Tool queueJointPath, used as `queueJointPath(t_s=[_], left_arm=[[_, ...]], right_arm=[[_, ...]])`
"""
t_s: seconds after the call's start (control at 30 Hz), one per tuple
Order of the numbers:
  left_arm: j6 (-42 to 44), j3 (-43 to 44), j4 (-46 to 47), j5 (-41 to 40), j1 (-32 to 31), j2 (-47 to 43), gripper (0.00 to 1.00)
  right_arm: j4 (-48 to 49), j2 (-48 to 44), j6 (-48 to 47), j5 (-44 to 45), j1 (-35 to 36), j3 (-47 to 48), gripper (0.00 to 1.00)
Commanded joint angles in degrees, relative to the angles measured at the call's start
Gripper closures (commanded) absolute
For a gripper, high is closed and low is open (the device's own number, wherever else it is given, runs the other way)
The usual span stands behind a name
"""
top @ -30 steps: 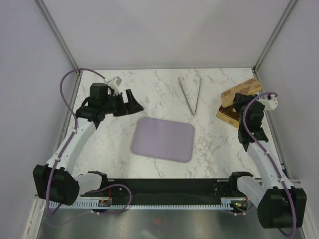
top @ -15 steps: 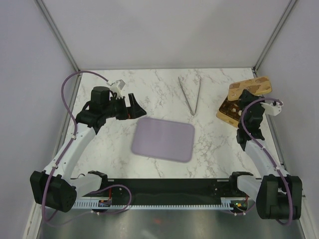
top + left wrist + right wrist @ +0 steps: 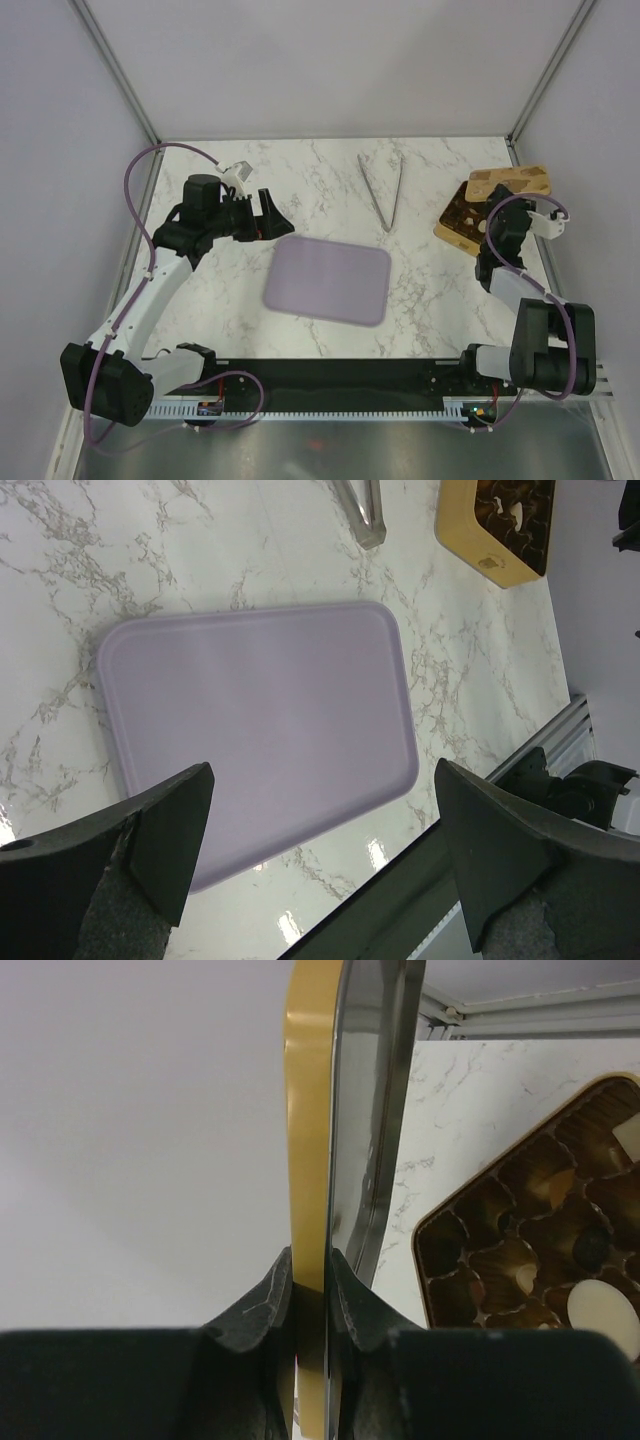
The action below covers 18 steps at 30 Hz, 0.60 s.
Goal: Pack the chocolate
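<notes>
Chocolate pieces (image 3: 600, 1310), brown and cream, lay in the gold compartmented box (image 3: 450, 1250), clear of the right gripper (image 3: 310, 1278), which pinched the upright gold lid (image 3: 305, 1110); left gripper (image 3: 320, 780) stood wide apart, empty.

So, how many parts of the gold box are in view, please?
2. The gold compartmented box base lies on the white marble table, far right; the flat gold lid is pinched on edge in the right gripper.

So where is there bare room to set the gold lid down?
Bare marble lies between the lilac tray and the gold box, nearer than the tongs, and at the far edge left of the tongs. The tray's own surface is bare too. The far right corner is crowded: box, raised lid, right gripper.
</notes>
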Motion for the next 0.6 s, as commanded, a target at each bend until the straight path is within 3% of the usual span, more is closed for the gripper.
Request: queueJointPath(t_s=[0.0, 0.27, 0.57], left_arm=[[2.2, 0.2, 2.0, 1.8, -0.2, -0.9, 0.0], [2.6, 0.4, 2.1, 2.3, -0.2, -1.3, 0.0], [2.9, 0.2, 2.0, 1.6, -0.1, -1.7, 0.0]], right_arm=[[9.1, 1.6, 3.7, -1.4, -0.5, -1.9, 1.0], [16.1, 2.8, 4.2, -0.2, -0.5, -6.6, 0.96], [25.5, 10.0, 6.3, -1.2, -0.5, -6.9, 0.95]])
